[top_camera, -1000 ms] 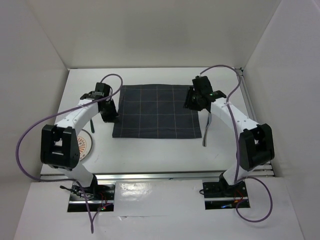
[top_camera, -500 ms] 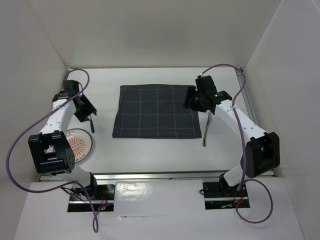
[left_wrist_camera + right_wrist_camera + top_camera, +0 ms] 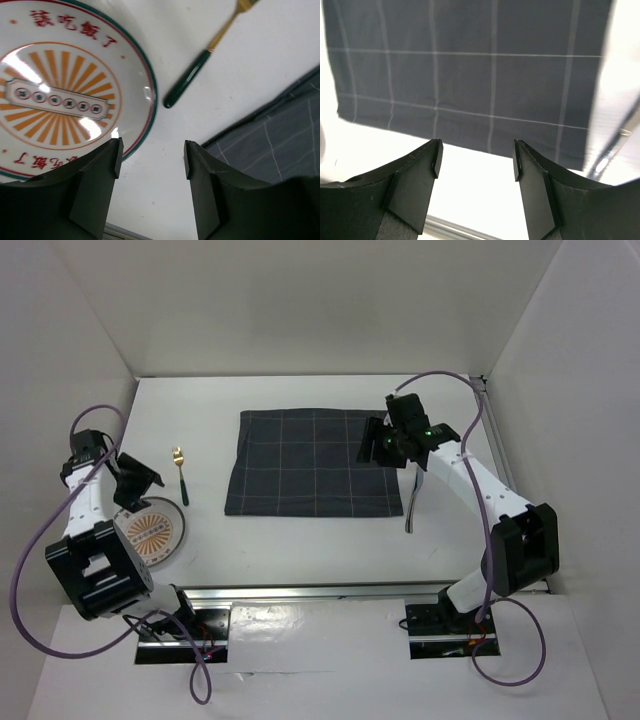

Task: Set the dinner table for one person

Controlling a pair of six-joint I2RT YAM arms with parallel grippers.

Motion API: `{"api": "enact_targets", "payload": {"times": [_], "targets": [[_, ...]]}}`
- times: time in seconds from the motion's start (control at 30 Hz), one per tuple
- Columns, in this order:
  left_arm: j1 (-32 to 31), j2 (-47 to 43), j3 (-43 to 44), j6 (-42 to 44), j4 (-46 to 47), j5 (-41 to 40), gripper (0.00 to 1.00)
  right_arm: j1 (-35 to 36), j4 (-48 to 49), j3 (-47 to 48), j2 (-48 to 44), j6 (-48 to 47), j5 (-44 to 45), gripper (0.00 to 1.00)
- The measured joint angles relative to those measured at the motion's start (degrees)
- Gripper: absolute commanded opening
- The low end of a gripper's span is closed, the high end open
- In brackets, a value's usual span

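The white dinner table carries a dark grid-lined mat in its middle. A plate with an orange sunburst lies at the near left, and a gold-headed utensil with a dark green handle lies beside it. My left gripper hovers open over the plate's far edge, empty; its wrist view shows the plate, the utensil and the mat's corner. My right gripper hangs open and empty over the mat's right edge.
A second silver-handled utensil lies on the table just right of the mat, seen blurred in the right wrist view. White walls enclose the table on three sides. A metal rail runs along the near edge.
My left arm swung from the mat's left edge out to the far left above the plate, and its gripper opened. My right gripper opened wider and shifted slightly over the mat's right edge.
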Motion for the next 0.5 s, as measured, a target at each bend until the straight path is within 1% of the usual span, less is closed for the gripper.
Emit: {"api": "enact_targets", "payload": {"times": [0.03,0.1,0.13,0.3,0.4,0.5], "targets": [[-0.1,0.0,0.0,0.1,0.5,1.6,0.7,0.6,0.2,0.0,0.0,0.0,-0.5,0.7],[-1.1,1.0,0.4,0.2,1.6,3.7,0.63,2.0,0.5,0.0,0.2,0.0,-1.6,0.7],[-2.2,2.5,1.5,0.3,1.7,3.6,0.62,2.8,0.7,0.0,0.4,0.0,-2.0,0.7],[-11.3,13.0,9.9,1.8,2.6,-0.9,0.62,5.2,1.1,0.3,2.8,0.0,-3.7,0.7],[-14.6,15.2,10.5,3.2,2.7,-3.5,0.62,5.5,1.0,0.3,3.2,-0.1,-3.9,0.7],[-15.9,16.0,10.7,4.1,2.7,-6.1,0.62,5.5,1.0,0.6,3.2,-0.3,-3.7,0.71]]}}
